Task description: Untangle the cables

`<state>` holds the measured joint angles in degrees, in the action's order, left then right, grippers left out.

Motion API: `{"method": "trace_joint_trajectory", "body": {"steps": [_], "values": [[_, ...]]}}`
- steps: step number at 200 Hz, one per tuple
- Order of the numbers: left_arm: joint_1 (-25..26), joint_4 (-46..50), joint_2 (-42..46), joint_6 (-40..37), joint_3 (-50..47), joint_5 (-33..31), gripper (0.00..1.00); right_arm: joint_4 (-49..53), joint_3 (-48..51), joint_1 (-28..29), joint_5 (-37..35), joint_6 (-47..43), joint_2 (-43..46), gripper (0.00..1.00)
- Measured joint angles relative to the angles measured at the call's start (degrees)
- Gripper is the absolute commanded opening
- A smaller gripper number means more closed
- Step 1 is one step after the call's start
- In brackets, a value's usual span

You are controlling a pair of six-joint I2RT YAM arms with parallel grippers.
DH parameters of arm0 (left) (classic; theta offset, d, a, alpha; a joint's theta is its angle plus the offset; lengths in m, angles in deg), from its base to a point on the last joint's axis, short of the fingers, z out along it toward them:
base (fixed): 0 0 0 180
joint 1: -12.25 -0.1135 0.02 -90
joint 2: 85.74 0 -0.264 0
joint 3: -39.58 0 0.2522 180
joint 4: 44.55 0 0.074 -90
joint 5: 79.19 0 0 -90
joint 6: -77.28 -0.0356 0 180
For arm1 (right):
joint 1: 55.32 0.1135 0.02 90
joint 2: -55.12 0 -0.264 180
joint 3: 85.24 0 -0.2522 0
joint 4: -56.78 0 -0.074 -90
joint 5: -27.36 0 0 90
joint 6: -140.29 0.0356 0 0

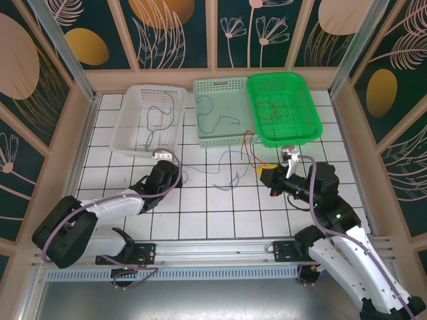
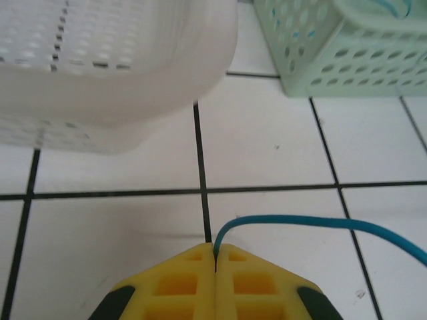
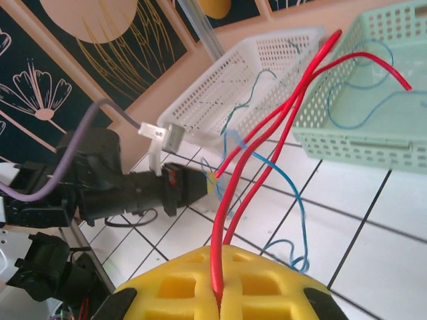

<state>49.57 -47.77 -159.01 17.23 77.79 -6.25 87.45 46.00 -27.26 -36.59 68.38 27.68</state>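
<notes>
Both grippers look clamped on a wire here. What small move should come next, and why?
Probably ease the right gripper away from the left gripper, toward the bright green basket. It is shut on the red cable, the left one on the blue cable, and the two strands cross between them, so a slow pull may separate them.

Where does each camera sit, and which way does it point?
Top view: above and behind the robot, looking down on the table, white basket, pale green basket, bright green basket, left arm and right arm.
Left wrist: on the left arm, low over the table, looking past the shut left gripper pinching a blue cable.
Right wrist: on the right arm, looking past the shut right gripper, holding a red cable, towards the left arm.
Shared: both wrists see the white and pale green baskets.
</notes>
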Motion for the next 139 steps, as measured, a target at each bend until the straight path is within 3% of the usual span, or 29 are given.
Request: {"method": "trace_joint_trajectory", "body": {"steps": [69,139], "values": [[0.0,1.0,12.5,-2.4,0.0,-3.3,0.00,-5.5,12.7,0.0,0.3,10.9,-1.2,0.00],[0.0,2.3,18.9,-6.2,4.5,-6.0,0.00,-2.6,14.6,0.0,-12.7,17.5,-10.4,0.00]]}}
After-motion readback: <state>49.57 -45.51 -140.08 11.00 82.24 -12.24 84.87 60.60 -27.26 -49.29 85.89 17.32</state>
